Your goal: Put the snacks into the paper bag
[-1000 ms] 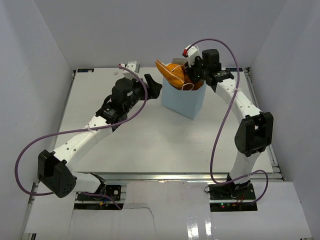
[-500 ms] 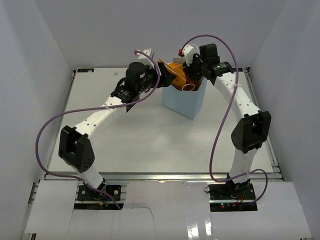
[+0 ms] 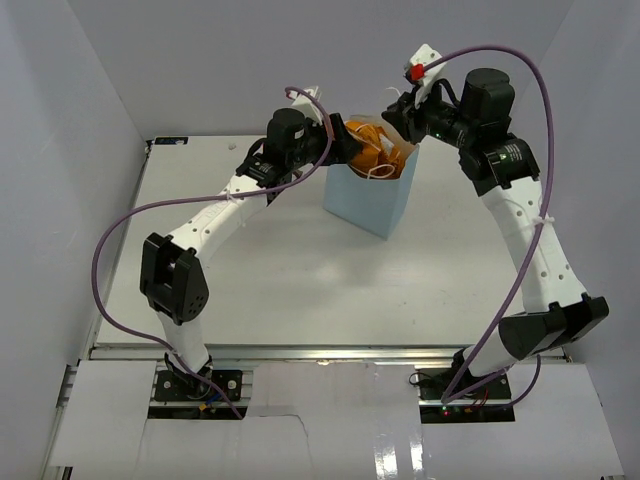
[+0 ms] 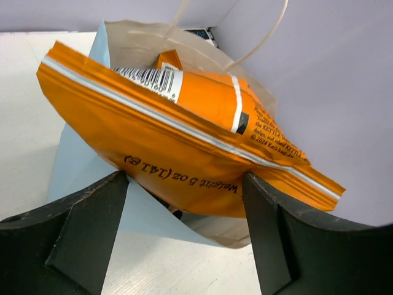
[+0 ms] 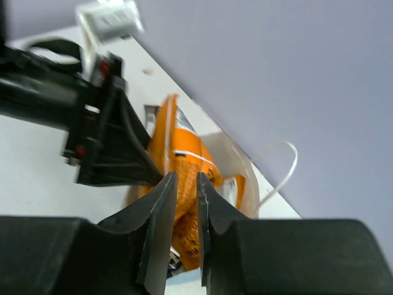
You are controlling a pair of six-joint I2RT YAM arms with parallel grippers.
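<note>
The light-blue paper bag (image 3: 365, 205) stands upright at the back of the table. A large orange snack bag (image 3: 372, 148) pokes out of its mouth, tilted toward the left rim. My left gripper (image 3: 335, 148) is at that left rim, open wide. In the left wrist view the orange bag (image 4: 184, 123) lies across the paper bag (image 4: 80, 166) just past the left gripper (image 4: 185, 184). My right gripper (image 3: 400, 112) hovers above the bag's back right. In the right wrist view the right gripper (image 5: 184, 178) has its jaws slightly parted and holds nothing, with the orange bag (image 5: 184, 153) below. Other snacks are hidden.
The white table (image 3: 250, 270) is boxed in by pale walls on three sides. Purple cables (image 3: 130, 215) loop off both arms. A white cord handle (image 5: 288, 166) arches over the paper bag's far rim. The left arm's black wrist (image 5: 92, 135) is close beside the bag.
The right gripper has let go of the orange bag and risen up. The left gripper has come in to the bag's left rim. The orange bag sits lower in the bag.
</note>
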